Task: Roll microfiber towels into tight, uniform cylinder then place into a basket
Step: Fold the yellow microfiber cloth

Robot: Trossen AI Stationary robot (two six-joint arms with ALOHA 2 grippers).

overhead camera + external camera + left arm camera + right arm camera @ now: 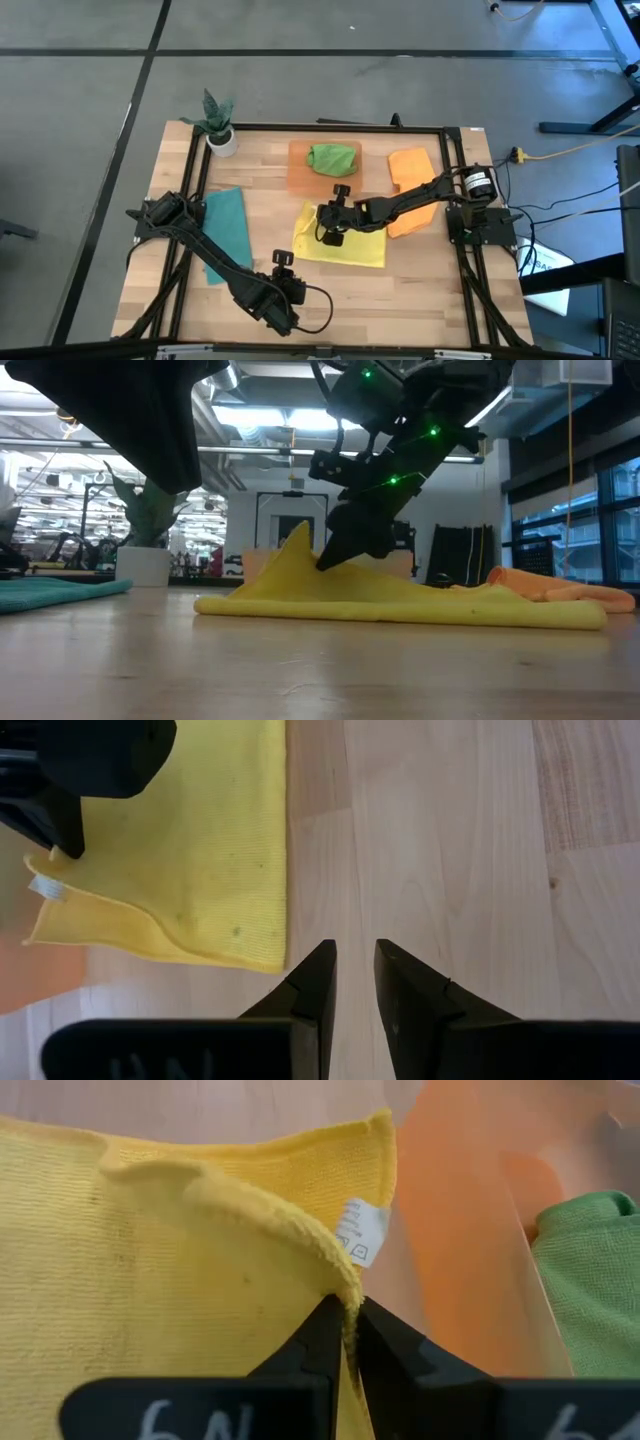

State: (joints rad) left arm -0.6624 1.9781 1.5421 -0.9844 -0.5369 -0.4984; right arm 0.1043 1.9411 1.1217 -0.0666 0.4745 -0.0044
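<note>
The right gripper (330,232) pinches the yellow towel (340,247) at its edge and lifts a peak above the tabletop (420,290). The left gripper (290,290) hovers nearby, fingers slightly apart, empty. The green towel (333,158) lies in the basket (298,172).

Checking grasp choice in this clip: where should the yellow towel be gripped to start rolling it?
At the edge nearest the basket, by the white tag, coming from above. That edge already peaks off the table in the right tool, while the rest of the yellow towel lies flat.
</note>
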